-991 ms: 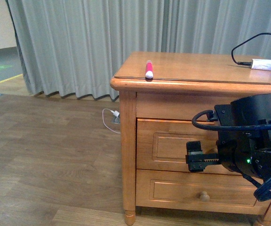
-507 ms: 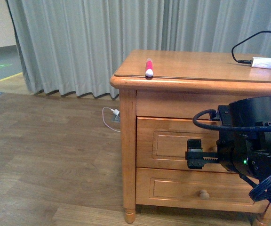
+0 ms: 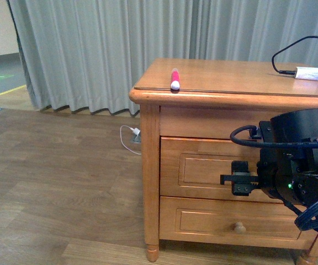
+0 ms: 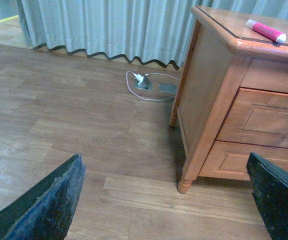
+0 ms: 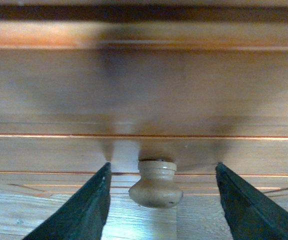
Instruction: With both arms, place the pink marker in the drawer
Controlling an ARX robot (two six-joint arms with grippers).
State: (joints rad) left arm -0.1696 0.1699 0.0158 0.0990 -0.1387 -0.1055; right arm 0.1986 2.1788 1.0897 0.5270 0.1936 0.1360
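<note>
The pink marker (image 3: pixel 174 79) lies on the wooden cabinet's top near its front left edge, white cap toward me; it also shows in the left wrist view (image 4: pixel 265 30). The upper drawer (image 3: pixel 203 168) is shut. My right gripper (image 3: pixel 239 178) is open in front of that drawer; in the right wrist view its fingers (image 5: pixel 86 205) stand either side of the round wooden knob (image 5: pixel 155 184) without touching it. My left gripper (image 4: pixel 166 200) is open and empty over the floor, left of the cabinet. It is out of the front view.
A lower drawer with its own knob (image 3: pixel 238 227) sits beneath. A small white box with a black cable (image 3: pixel 307 73) lies on the cabinet top at the far right. A white plug and cord (image 3: pixel 132 136) lie on the wood floor by the grey curtain (image 3: pixel 104 49).
My right gripper has moved right along the upper drawer front and closer to it. The marker has not moved.
</note>
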